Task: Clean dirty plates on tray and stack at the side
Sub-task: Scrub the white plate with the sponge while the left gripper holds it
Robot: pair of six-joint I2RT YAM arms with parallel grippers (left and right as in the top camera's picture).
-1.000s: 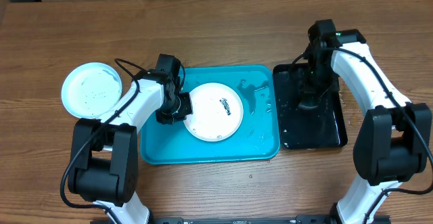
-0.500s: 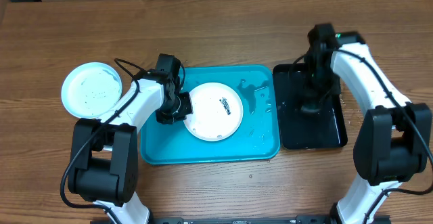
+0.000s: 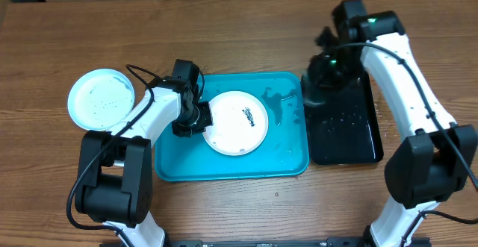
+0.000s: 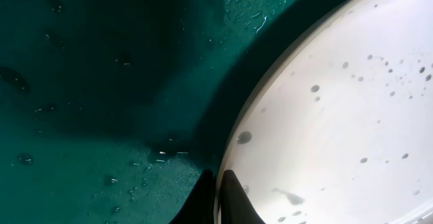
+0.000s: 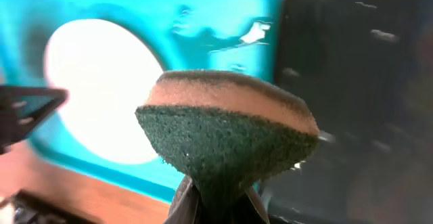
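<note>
White plate (image 3: 230, 133) has a dark smear (image 3: 250, 116); the tray (image 3: 224, 169) is turquoise, the sponge (image 5: 226, 139) green.

Smeared white plate (image 3: 237, 122) lies flat in turquoise tray (image 3: 224, 169).

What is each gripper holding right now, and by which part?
Right gripper pinches a sponge by its lower edge. Left gripper clamps the white plate by its rim.

A narrow black tray (image 3: 351, 139), wet with droplets, lies on the brown wooden table (image 3: 246, 30). A sponge (image 5: 226, 132), dark green scouring face under a tan layer, is squeezed narrow at its lower end.
</note>
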